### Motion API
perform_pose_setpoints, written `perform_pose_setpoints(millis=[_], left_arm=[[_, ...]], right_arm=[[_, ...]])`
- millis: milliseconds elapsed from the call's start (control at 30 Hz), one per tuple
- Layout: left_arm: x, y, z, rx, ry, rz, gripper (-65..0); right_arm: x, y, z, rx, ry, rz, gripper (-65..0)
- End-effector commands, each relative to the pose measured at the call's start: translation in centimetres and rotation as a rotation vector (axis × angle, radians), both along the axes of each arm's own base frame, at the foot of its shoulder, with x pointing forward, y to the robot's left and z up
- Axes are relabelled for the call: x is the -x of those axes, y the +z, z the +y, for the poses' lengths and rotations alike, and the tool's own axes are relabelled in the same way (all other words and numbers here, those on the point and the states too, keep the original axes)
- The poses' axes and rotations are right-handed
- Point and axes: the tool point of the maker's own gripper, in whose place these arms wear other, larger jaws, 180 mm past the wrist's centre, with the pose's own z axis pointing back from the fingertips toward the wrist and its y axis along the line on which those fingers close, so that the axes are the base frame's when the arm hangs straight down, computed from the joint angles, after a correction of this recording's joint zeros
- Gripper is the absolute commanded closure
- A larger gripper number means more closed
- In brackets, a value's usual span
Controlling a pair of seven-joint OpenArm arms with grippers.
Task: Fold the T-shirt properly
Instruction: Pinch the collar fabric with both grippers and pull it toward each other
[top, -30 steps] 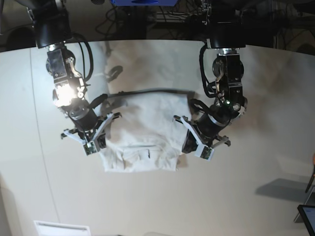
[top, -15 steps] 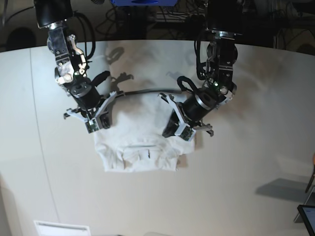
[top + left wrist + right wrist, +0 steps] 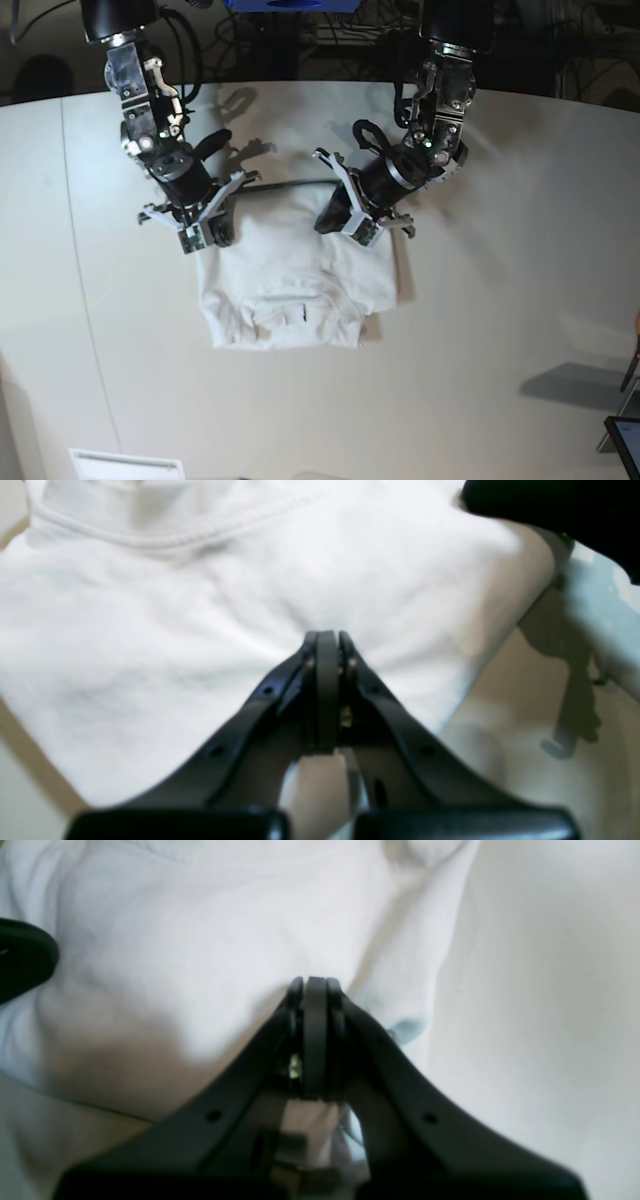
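The large plain white short-sleeved T-shirt of soft fabric (image 3: pixel 295 270) lies near the middle of the pale, matt worktop (image 3: pixel 500 330), gathered into a compact, roughly square bundle; its near edge is doubled over into a thicker band with a small dark mark at its centre, and its far edge is drawn up into a straight line between the two arms; the cloth is slightly wrinkled, with a stitched hem showing in the left wrist view (image 3: pixel 165 537) and a loose fold running down one side in the right wrist view (image 3: pixel 400 970); the left tool (image 3: pixel 350 222), on the right of the base view, sits over the bundle's far right corner with its black jaws pressed together, tips above the fabric; the right tool (image 3: pixel 205 235), on the left of the base view, sits over the far left corner, likewise closed tight; neither pinches cloth between its tips.
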Motion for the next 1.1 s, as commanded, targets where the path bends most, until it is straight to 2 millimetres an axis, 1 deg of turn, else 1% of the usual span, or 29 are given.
perform_pose_setpoints(millis=[0, 67, 133, 167, 267, 300, 333, 400, 433, 500, 600, 633, 667, 733, 767, 867, 900, 967, 1067], left_arm=[[0.2, -0.6, 1.0, -0.048, 0.003, 0.016, 0.0], [0.1, -0.5, 1.1, -0.052, 0.002, 0.011, 0.0], [-0.1, 0.1, 1.0, -0.048, 0.000, -0.005, 0.0], [-0.2, 0.5, 0.9, -0.047, -0.001, -0.019, 0.0], [-1.3, 3.1, 0.8, -0.037, 0.001, -0.094, 0.0], [-1.9, 4.3, 1.0, -0.032, 0.013, -0.126, 0.0], [-2.9, 5.7, 1.2, -0.028, 0.026, -0.165, 0.0], [-4.6, 7.3, 1.3, -0.014, 0.048, -0.209, 0.0], [-5.4, 7.8, 1.5, -0.011, 0.058, -0.222, 0.0], [-7.1, 8.4, 2.0, -0.013, 0.075, -0.238, 0.0], [-9.1, 8.3, 2.1, -0.015, 0.077, -0.233, 0.0], [-9.6, 8.2, 2.1, -0.014, 0.080, -0.228, 0.0], [-10.3, 8.1, 1.8, -0.005, 0.081, -0.219, 0.0], [-11.2, 7.5, 1.4, 0.015, 0.093, -0.194, 0.0], [-11.5, 7.0, 1.3, 0.019, 0.095, -0.177, 0.0], [-12.3, 6.0, 1.0, 0.032, 0.094, -0.150, 0.0], [-12.4, 5.7, 0.5, 0.051, 0.096, -0.143, 0.0], [-12.7, 4.6, 0.2, 0.068, 0.102, -0.112, 0.0], [-12.5, 2.6, 0.1, 0.066, 0.105, -0.053, 0.0]], right_arm=[[0.0, -0.2, 0.2, -0.005, 0.001, 0.012, -0.9], [0.1, -0.6, 0.1, -0.002, -0.002, 0.024, -0.9], [-0.1, -0.1, 0.2, -0.005, -0.002, 0.009, -0.9], [-0.3, 0.5, 0.3, -0.008, 0.000, -0.006, -0.9], [-1.2, 2.9, 0.4, -0.012, 0.008, -0.072, -0.9], [-2.0, 4.3, 0.5, -0.017, 0.011, -0.108, -0.9], [-2.6, 5.3, 0.6, -0.017, 0.013, -0.133, -0.9], [-3.9, 6.5, 0.6, -0.003, 0.017, -0.149, -0.9], [-4.5, 7.0, 0.5, 0.005, 0.017, -0.152, -0.9], [-5.9, 7.9, 0.4, 0.017, 0.017, -0.165, -0.9], [-7.8, 9.1, 0.3, 0.024, 0.017, -0.197, -0.9], [-8.4, 9.2, 0.2, 0.029, 0.014, -0.199, -0.9], [-9.2, 8.9, 0.0, 0.034, 0.009, -0.193, -0.9], [-10.1, 7.8, -0.4, 0.046, 0.000, -0.164, -0.9], [-10.4, 7.0, -0.6, 0.052, -0.004, -0.143, -0.9], [-11.5, 5.6, -1.1, 0.063, -0.017, -0.106, -0.9], [-11.8, 5.2, -1.2, 0.060, -0.021, -0.102, -0.9], [-12.3, 4.4, -1.0, 0.053, -0.025, -0.092, -0.9], [-12.5, 2.1, -1.6, 0.059, -0.039, -0.048, -0.9]])
